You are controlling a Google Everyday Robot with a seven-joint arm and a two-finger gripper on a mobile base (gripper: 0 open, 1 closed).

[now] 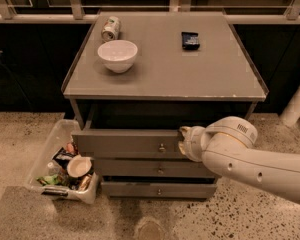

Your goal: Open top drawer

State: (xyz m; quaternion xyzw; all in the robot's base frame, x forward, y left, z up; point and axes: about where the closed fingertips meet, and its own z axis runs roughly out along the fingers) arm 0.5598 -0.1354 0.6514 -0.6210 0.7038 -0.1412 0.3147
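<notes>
The top drawer (125,144) is a wide grey front with a small round metal knob (161,147) at its centre. It stands pulled out a little from the grey cabinet (165,74), with a dark gap showing above it. My gripper (183,142) is at the drawer front just right of the knob, at the level of the drawer's top edge. The white arm (250,159) comes in from the lower right and covers the drawer's right end. Two shallower grey drawers (155,169) sit shut below.
On the cabinet top are a white bowl (117,55), a tipped can (110,28) and a dark packet (190,40). A clear bin of rubbish (65,166) stands on the floor at the cabinet's left. A white post (296,104) stands at the right.
</notes>
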